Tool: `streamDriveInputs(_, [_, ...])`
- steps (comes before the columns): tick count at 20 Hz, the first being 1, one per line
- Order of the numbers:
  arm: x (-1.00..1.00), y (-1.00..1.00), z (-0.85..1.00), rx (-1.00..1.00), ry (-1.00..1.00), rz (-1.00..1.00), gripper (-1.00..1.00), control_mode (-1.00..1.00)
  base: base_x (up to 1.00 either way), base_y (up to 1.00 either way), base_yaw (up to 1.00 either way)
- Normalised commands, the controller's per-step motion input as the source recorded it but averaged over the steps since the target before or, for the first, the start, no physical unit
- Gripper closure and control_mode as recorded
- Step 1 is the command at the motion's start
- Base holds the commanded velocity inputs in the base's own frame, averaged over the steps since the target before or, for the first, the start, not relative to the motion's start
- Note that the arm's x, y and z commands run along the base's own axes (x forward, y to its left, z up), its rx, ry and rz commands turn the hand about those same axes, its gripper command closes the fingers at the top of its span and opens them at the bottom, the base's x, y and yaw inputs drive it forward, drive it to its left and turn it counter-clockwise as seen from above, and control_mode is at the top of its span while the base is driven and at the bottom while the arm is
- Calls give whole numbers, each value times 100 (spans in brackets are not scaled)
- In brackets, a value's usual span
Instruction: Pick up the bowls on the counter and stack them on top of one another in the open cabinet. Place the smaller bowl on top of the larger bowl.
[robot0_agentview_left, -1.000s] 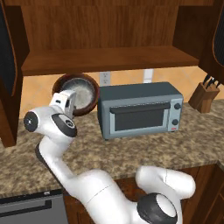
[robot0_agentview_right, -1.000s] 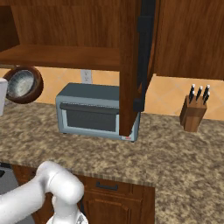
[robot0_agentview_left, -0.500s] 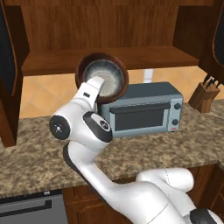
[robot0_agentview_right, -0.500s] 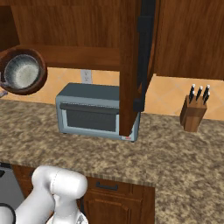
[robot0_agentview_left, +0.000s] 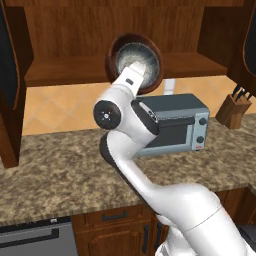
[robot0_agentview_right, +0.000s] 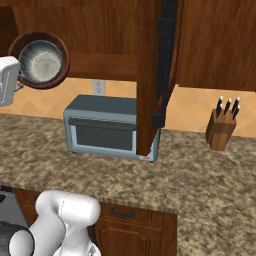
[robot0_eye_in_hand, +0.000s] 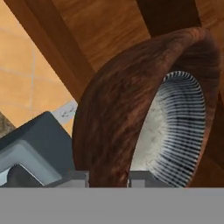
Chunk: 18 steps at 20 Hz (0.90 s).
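Note:
The larger bowl (robot0_agentview_left: 156, 60), dark reddish-brown wood, hangs tipped on its side in front of the open cabinet's shelf (robot0_agentview_left: 65, 70). The smaller bowl (robot0_agentview_left: 131, 56), grey and speckled, is nested inside it. My gripper (robot0_eye_in_hand: 107, 178) is shut on the brown bowl's wall, one finger on each side of it. In the right base view the larger bowl (robot0_agentview_right: 61, 56) and the smaller bowl (robot0_agentview_right: 40, 61) show at upper left, level with the cabinet shelf (robot0_agentview_right: 100, 65), mouths facing the camera. In the hand view the ribbed grey bowl (robot0_eye_in_hand: 175, 127) lies within the brown bowl (robot0_eye_in_hand: 113, 118). The counter (robot0_agentview_left: 60, 165) lies well below.
A grey toaster oven (robot0_agentview_left: 172, 122) stands on the counter under the shelf, right below the bowls. A knife block (robot0_agentview_right: 221, 127) stands at the right. An open cabinet door (robot0_agentview_right: 155, 75) hangs edge-on mid-view, and another dark door (robot0_agentview_left: 12, 85) borders the opening's left side.
My arm has lifted the nested bowls from just above the counter up to shelf height and swung them towards the cabinet opening. The jaws have stayed shut on the rim.

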Motion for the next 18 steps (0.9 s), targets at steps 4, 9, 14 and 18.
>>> streamDriveInputs(4, [61, -16, 0, 0, 28, 4, 100, -100, 0, 0, 0])
streamDriveInputs(9, [78, -5, 2, 0, 20, 1, 100, -100, 0, 0, 0])
streamDriveInputs(14, [74, 0, 15, 0, 12, 0, 100, -100, 0, 0, 0])
streamDriveInputs(18, [47, 0, 34, 0, 17, 0, 100, -100, 0, 0, 0])
